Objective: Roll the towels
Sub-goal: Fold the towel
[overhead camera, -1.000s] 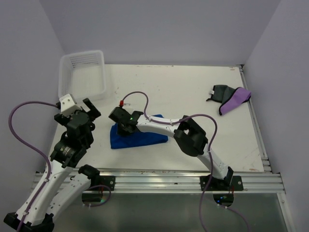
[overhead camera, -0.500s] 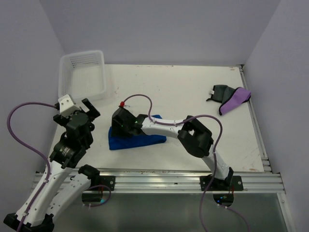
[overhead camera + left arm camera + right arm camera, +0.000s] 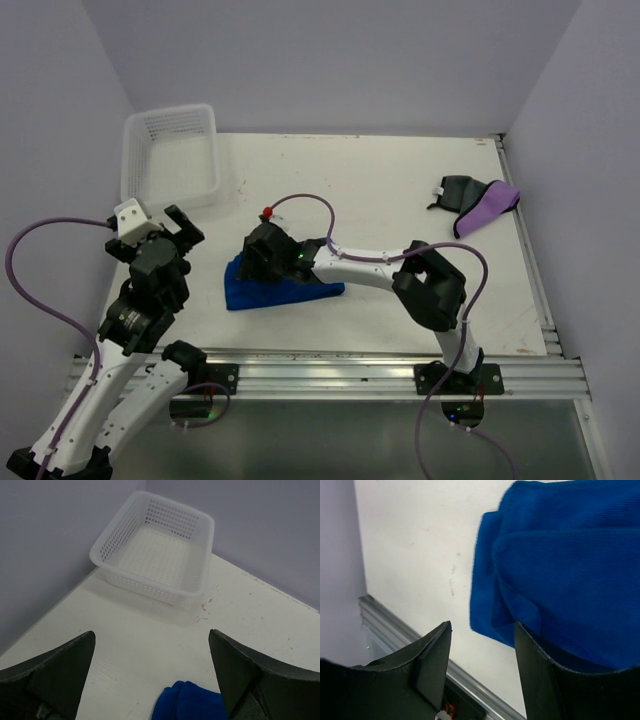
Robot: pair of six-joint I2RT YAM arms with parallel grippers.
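The blue towel [image 3: 290, 288] lies bunched on the table left of centre; it also shows in the left wrist view [image 3: 189, 703] and the right wrist view [image 3: 565, 560]. My right gripper [image 3: 264, 262] hangs over its left end, open, with the towel's edge [image 3: 485, 610] just beyond the gap and both fingers clear of the cloth. My left gripper [image 3: 166, 232] stands wide open to the left of the towel, holding nothing [image 3: 151, 632]. The purple towel [image 3: 488, 208] and the dark grey towel [image 3: 455, 190] lie together at the far right.
A white mesh basket [image 3: 170, 152] stands at the back left corner, also in the left wrist view [image 3: 160, 550]. The table's metal front rail [image 3: 330, 365] runs along the near edge. Walls close in on the left, back and right.
My right gripper has gone from shut to open, letting go of the blue towel, which now lies more bunched. The left arm has shifted slightly left.
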